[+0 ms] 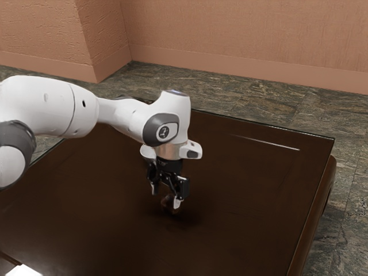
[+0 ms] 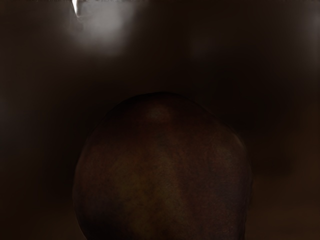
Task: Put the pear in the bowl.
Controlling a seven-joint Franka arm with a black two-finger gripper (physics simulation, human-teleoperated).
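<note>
Pear (image 2: 162,172), just one, lies by one pincer (image 1: 166,199).

The exterior view comprised textured salmon-pink walls (image 1: 247,34) with a plain baseboard (image 1: 241,67) and a floor (image 1: 287,106) of dark, veined stone tile. The counter (image 1: 247,190) had a dark brown top. A thin, pale streak of light (image 1: 267,142) lay on its surface.
</note>
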